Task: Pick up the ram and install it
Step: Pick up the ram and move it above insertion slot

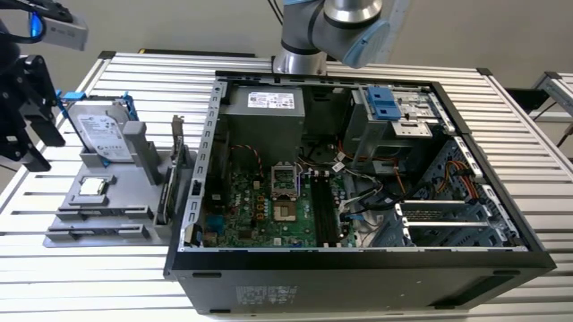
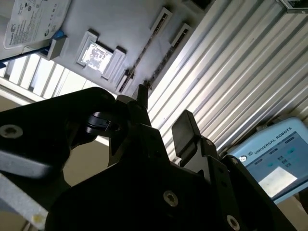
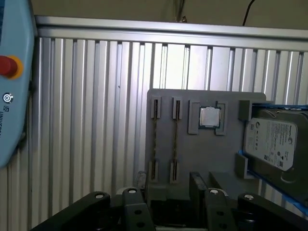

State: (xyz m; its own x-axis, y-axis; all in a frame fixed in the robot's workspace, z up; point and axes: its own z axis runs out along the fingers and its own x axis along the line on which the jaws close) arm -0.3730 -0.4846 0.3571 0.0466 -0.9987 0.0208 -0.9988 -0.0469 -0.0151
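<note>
Grey holder (image 3: pixel 226 96) on the tabletop (image 3: pixel 86 120) carries the ram (image 3: pixel 175 139) on edge in its slot, with a second stick (image 3: pixel 155 139) beside it, plus a CPU (image 3: pixel 210 117) and a hard drive (image 3: pixel 272 142). Fingers (image 3: pixel 197 185) are released and empty, and the gripper (image 3: pixel 168 192) is near the sticks' ends. Exterior view shows the open PC case (image 1: pixel 358 268) with its motherboard (image 1: pixel 259 208); first wrist view shows a teach pendant (image 3: pixel 9 96).

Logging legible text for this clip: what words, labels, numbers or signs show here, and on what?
Hard drive label: dense print, too small to read.
Power supply label: too small to read.
Sticker on the computer case, outer wall: too small to read.
Teach pendant: maker's lettering on its shell; the screen entries are too blurred to read.
</note>
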